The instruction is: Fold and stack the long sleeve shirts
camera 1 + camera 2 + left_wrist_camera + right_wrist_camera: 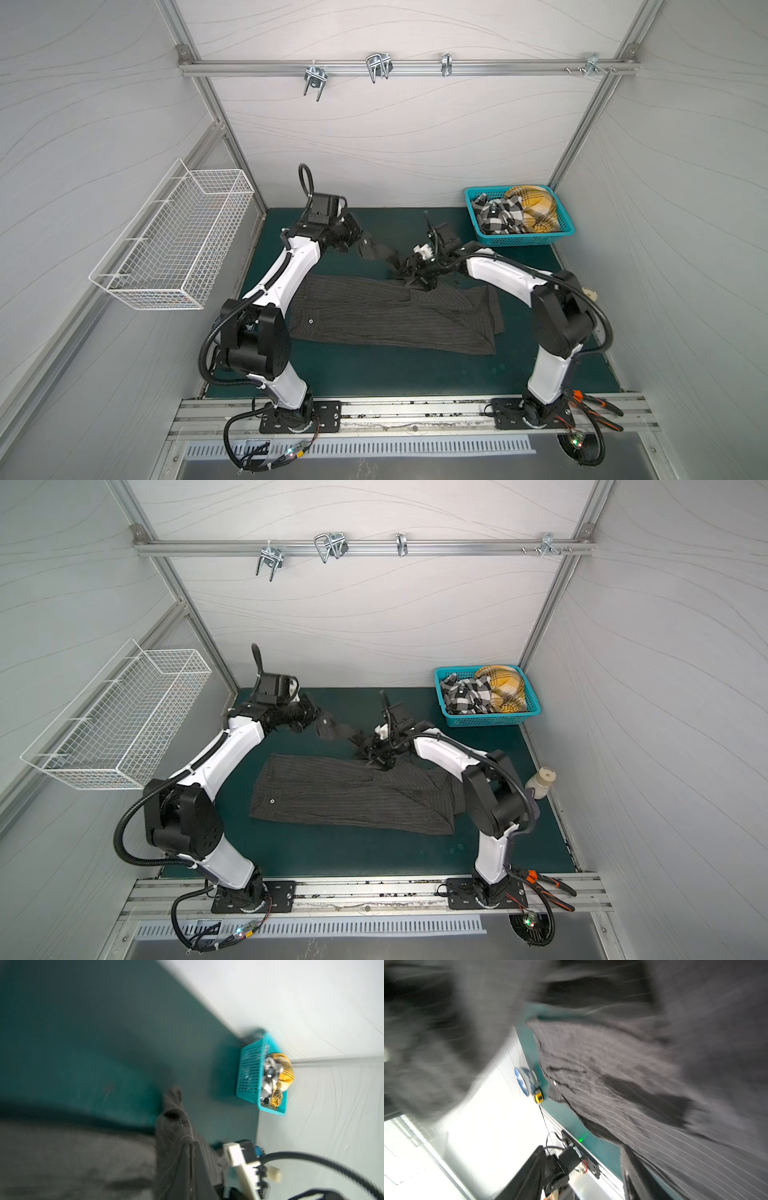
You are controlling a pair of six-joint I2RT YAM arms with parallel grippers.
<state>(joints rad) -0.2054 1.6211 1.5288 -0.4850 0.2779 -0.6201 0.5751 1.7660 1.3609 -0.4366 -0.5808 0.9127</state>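
The dark striped shirt (374,320) lies flat on the green mat (374,374) between the two arms. Just behind it one sleeve (380,254) is up in the air: the left gripper (360,242) is pinched tight on its end, and the right gripper (419,277) is low at the sleeve's other end, but I cannot tell if its jaws are open or closed. Far back on the right, the checked shirt (496,217) and the yellow shirt (536,208) sit bunched in a blue basket (523,240).

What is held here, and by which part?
Left gripper holds the pinstriped shirt by its raised sleeve end. Right gripper is at the same sleeve; its grip cannot be told.
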